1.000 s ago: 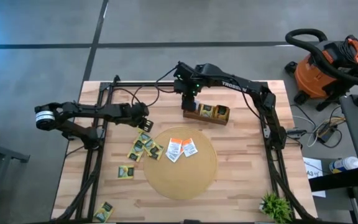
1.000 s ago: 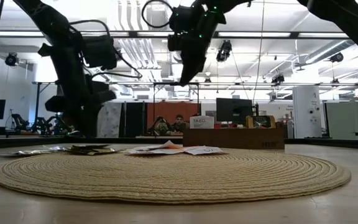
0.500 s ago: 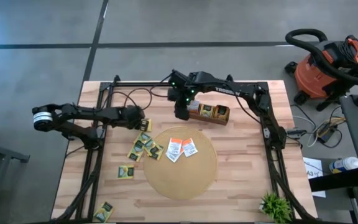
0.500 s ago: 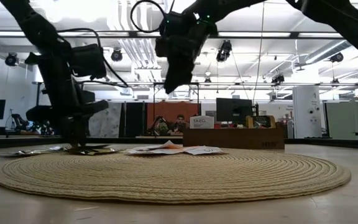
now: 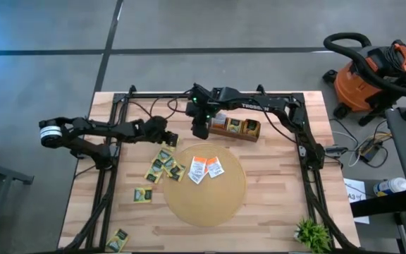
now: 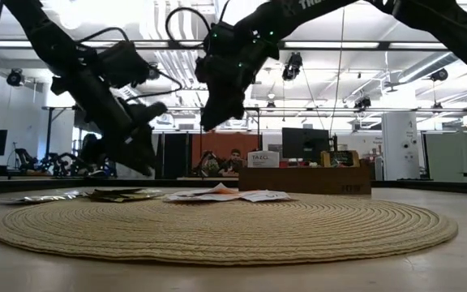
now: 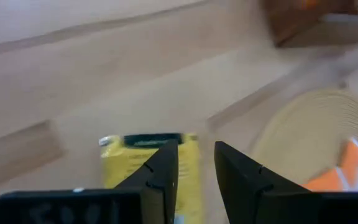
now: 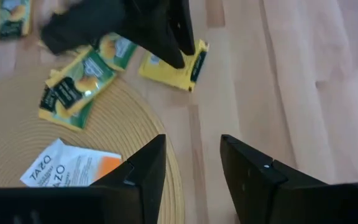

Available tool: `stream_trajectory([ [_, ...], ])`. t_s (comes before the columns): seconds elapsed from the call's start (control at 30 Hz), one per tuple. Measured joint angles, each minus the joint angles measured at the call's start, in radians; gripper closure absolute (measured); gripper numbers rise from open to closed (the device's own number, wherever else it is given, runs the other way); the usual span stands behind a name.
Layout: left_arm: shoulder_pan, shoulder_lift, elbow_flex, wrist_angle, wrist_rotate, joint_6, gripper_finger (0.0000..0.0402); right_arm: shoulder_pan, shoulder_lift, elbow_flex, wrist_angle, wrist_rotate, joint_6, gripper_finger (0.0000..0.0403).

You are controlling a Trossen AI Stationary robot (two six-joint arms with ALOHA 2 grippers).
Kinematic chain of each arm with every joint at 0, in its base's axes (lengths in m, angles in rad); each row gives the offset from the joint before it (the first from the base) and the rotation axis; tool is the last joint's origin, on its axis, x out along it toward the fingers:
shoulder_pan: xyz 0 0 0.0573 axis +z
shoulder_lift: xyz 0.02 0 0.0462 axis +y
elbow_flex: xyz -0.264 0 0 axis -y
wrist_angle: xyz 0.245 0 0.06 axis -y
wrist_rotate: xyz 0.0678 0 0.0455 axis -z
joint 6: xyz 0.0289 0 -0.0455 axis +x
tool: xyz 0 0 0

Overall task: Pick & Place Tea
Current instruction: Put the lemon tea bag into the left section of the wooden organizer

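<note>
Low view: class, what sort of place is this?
Probably a large robotics lab or workshop: ceiling lights and ducts, a monitor beyond the table, and a shop vacuum on the concrete floor.
</note>
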Motion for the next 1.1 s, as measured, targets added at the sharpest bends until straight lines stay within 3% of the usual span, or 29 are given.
stream_trajectory([
  [0.3, -0.013, -0.002, 0.03, -0.222, -0.019, 0.005, 0.0303, 0.002, 0.0, -0.065, -0.001, 0.0, 0.055, 0.0252],
  [0.57, -0.052, 0.054, 0.025, -0.166, -0.01, 0.039, 0.0303, 0.035, 0.0, -0.107, 0.016, -0.025, 0.044, 0.0252],
  [0.83, -0.052, 0.077, 0.025, 0.059, 0.126, 0.007, 0.0303, 0.035, 0.0, -0.112, 0.009, -0.024, 0.054, 0.0252],
  [1.1, -0.052, 0.058, 0.046, -0.021, 0.107, 0.037, 0.0303, 0.042, 0.0, -0.114, 0.005, -0.023, 0.054, 0.0252],
])
